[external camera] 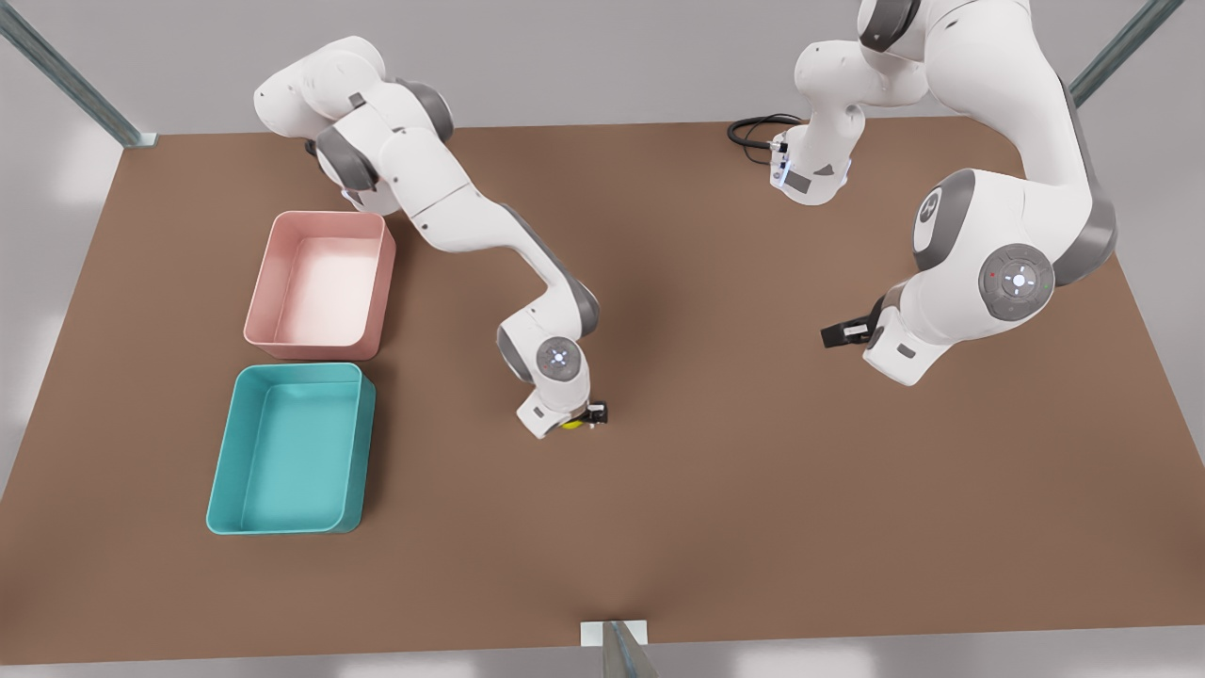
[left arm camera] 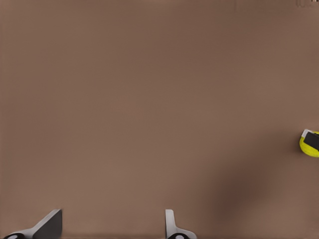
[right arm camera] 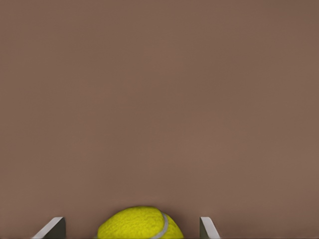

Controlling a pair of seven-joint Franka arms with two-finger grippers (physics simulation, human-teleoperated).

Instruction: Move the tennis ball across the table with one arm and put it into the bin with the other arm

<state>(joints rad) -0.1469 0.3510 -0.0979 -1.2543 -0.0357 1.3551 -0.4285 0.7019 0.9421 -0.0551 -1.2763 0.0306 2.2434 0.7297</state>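
Observation:
The tennis ball (external camera: 571, 424) rests on the brown table (external camera: 753, 490), near its middle. My right gripper (external camera: 586, 417) points down over it. In the right wrist view the ball (right arm camera: 139, 225) lies between the two fingertips of that gripper (right arm camera: 130, 221), with a gap on each side, so it is open around the ball. My left gripper (external camera: 841, 332) hangs open and empty over the table on the front view's right. Its wrist view shows its own gripper (left arm camera: 112, 221) and, far off, the ball (left arm camera: 307, 146). The teal bin (external camera: 226, 452) stands on the front view's left, empty.
A pale pink tub (external camera: 264, 273) stands just behind the teal bin, empty. A black cable (external camera: 753, 127) lies at the back edge by the base of the arm on the front view's right. Metal frame posts stand at the table's corners and front edge.

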